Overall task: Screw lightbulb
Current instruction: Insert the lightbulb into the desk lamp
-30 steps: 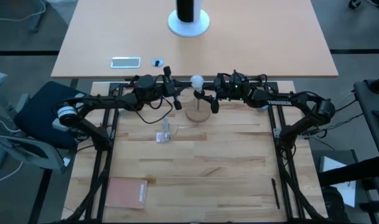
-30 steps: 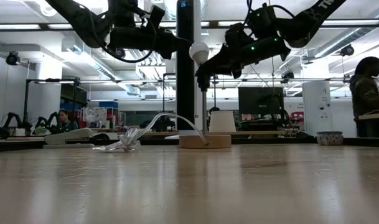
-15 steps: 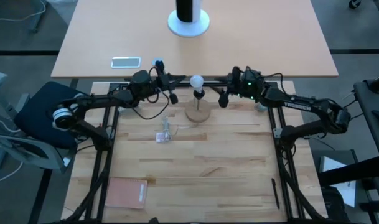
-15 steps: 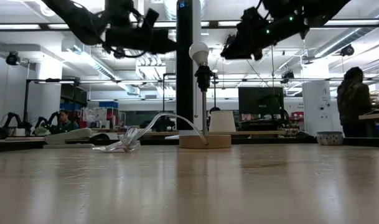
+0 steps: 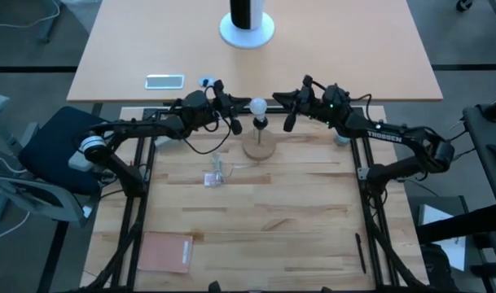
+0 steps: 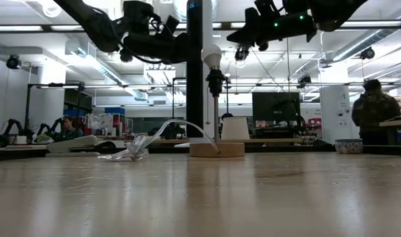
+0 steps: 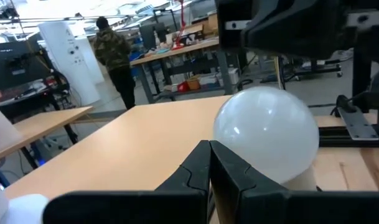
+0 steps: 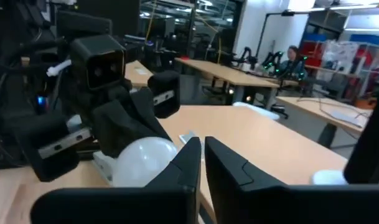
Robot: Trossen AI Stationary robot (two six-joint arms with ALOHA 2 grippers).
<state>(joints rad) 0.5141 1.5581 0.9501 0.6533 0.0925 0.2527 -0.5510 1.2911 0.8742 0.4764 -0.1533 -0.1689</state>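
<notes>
The frosted white lightbulb (image 5: 256, 106) (image 6: 211, 56) stands upright by its metal base in the black socket (image 6: 214, 82). The socket tops a thin stem on a round wooden base (image 5: 259, 149) at the table's far middle. My left gripper (image 5: 236, 123) (image 7: 209, 149) is shut and level. It sits just left of the globe, with no visible gap in the high view. My right gripper (image 5: 277, 97) (image 8: 201, 149) is also shut. It hovers level, right of the bulb and slightly beyond it, holding nothing.
A bundled clear cord lies left of the wooden base, toward the table's near side. A brown pad (image 5: 164, 252) lies at the near left. Beyond the far edge, another table carries a black pole on a white foot (image 5: 247, 28). A person (image 6: 374, 108) stands in the room behind.
My right gripper has left the socket under the bulb, risen and drawn back toward the table's right, and shut. My left gripper has come off the globe, rolled about its own line, and now sits just beside it. The bulb stays upright in the socket.
</notes>
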